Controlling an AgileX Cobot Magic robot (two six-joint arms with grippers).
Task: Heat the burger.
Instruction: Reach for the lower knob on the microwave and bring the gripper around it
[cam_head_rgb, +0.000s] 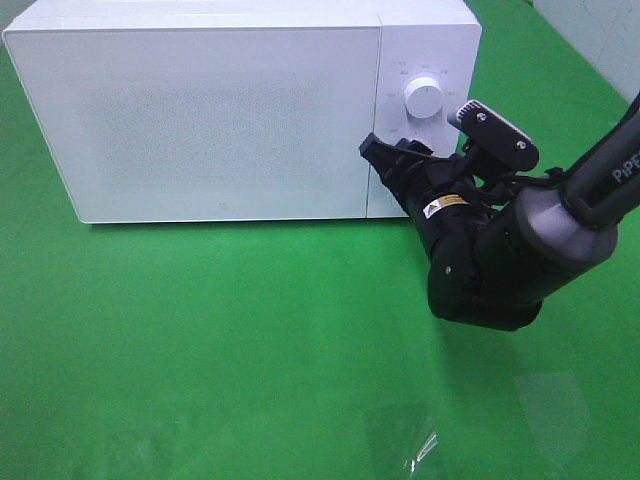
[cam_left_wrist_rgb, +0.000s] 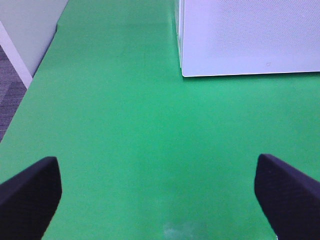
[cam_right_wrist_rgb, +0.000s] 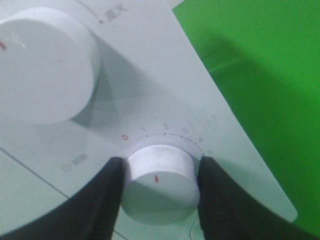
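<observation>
- The left gripper (cam_left_wrist_rgb: 159, 194) hangs over the bare green mat (cam_left_wrist_rgb: 140, 125) with its jaws spread wide and nothing between them. It is best kept there, well clear of the microwave (cam_head_rgb: 220, 110).
- The microwave's door (cam_head_rgb: 200, 120) is shut and the burger shows in no view. It is probably inside, though the pictures cannot confirm that.
- The upper knob (cam_head_rgb: 424, 100) is untouched, and this step should leave it alone.
- The right gripper (cam_right_wrist_rgb: 160, 165) is half closed, with its fingers (cam_right_wrist_rgb: 100, 200) pressed on both sides of the lower timer knob (cam_right_wrist_rgb: 159, 182).
- The step in hand looks like setting the time. The wrist should turn about the knob's own axis, with the grip firm enough not to slip.
- The red mark (cam_right_wrist_rgb: 156, 177) should be watched against the printed numerals (cam_right_wrist_rgb: 165, 129), and the turn stopped at a short heating time.
</observation>
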